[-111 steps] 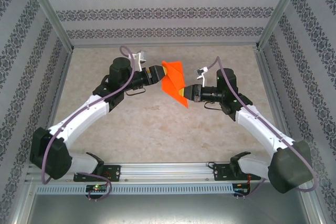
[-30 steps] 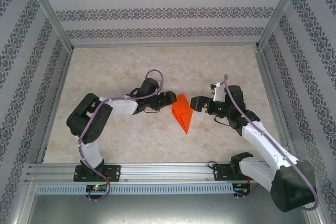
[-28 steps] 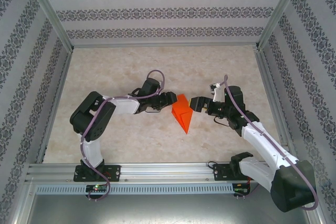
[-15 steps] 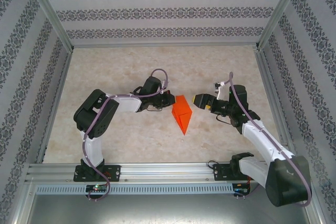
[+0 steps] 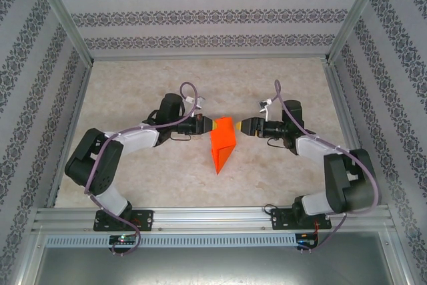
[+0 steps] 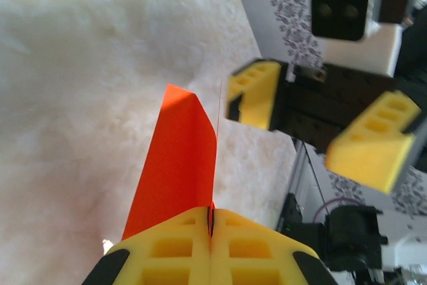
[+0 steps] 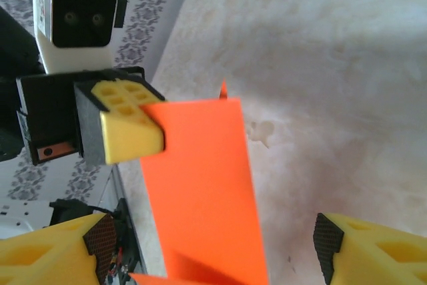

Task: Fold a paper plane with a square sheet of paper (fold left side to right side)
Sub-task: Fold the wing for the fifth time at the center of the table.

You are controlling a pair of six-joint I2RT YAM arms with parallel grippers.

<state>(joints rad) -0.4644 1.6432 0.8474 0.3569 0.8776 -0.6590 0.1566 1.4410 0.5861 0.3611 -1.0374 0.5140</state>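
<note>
Grip is shifting: the left gripper (image 6: 209, 221), open beside the orange paper (image 5: 222, 145) a second ago, is now clenching flat on the wedge's upper left edge, with the sheet pinched between its pads. The right gripper (image 5: 244, 126) is facing it from the opposite side, jaws spread and narrowing around the paper's free edge, not yet pinching. The paper is sitting between both grippers near the middle of the bench (image 5: 147, 178), tip pointing toward the near edge. By this, the left-to-right fold is probably being set up, not yet pressed.
</note>
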